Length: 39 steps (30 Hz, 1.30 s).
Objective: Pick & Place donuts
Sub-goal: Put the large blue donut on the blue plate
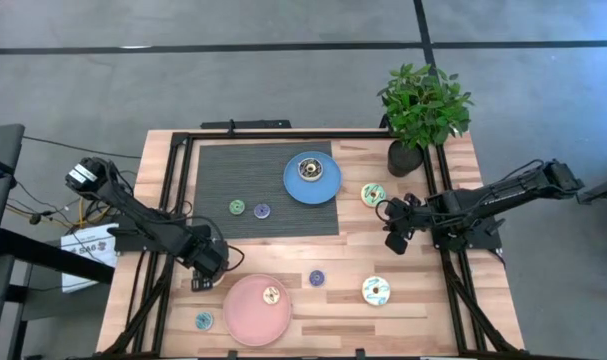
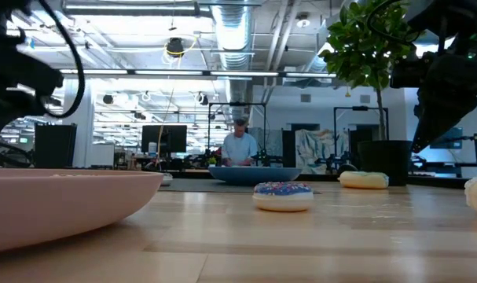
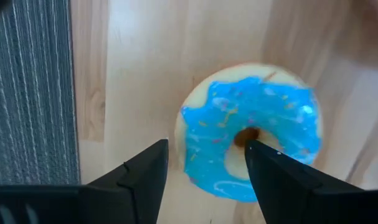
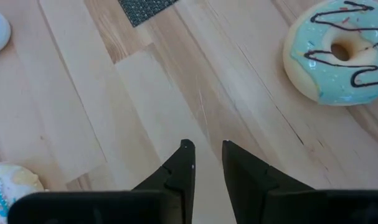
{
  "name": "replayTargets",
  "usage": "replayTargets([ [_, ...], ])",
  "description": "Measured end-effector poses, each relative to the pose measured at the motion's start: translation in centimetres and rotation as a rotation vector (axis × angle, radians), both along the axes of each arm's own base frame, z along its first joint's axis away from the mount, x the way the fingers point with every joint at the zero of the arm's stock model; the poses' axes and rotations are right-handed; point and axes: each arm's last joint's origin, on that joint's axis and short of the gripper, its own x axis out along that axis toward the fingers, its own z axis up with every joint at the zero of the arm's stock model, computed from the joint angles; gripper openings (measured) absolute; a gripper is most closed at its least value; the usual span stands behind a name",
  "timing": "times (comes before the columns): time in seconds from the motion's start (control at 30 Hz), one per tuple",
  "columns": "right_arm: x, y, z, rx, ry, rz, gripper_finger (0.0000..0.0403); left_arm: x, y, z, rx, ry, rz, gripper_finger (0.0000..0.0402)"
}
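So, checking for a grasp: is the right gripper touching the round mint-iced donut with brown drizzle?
Apart. The right wrist view shows bare wooden table between the right gripper and the mint-iced donut, which lies well clear of it.

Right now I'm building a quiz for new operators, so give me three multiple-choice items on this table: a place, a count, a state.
1. Where is the dark brown donut? A on the pink plate; B on the blue plate; C on bare wood.
2. How many donuts lie directly on the dark mat? A two; B four; C none.
3. The left gripper is: A open; B shut on a plate; C out of view.
Key: B, blue rim surrounds it; A, only the green donut and purple donut; A, fingers apart above the blue-frosted donut.
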Motion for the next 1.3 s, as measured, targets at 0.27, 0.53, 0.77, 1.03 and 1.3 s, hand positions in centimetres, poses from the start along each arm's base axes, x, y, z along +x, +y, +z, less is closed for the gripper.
replayTargets([
  [0.27,0.0,0.0,0.0,-0.002,0.000,-0.001,0.0070,-0.2,0.1,-0.8,-0.004,-0.014,0.002,0.0206],
  [0.53,0.0,0.0,0.0,-0.002,0.000,-0.001,0.0070,-0.3,0.3,-1.7,-0.008,-0.047,0.005,0.0206],
  [0.77,0.0,-0.1,0.0,-0.022,-0.003,-0.010,0.0070,-0.3,0.3,-1.7,-0.011,-0.040,-0.015,0.0204],
  [1.03,0.0,-0.1,0.0,-0.033,-0.004,-0.007,0.0070,-0.3,0.3,-1.7,-0.012,-0.039,-0.014,0.0163],
  [1.3,0.0,-0.1,0.0,-0.046,-0.006,-0.012,0.0070,-0.1,0.4,-1.5,-0.022,-0.039,0.087,0.0149],
])
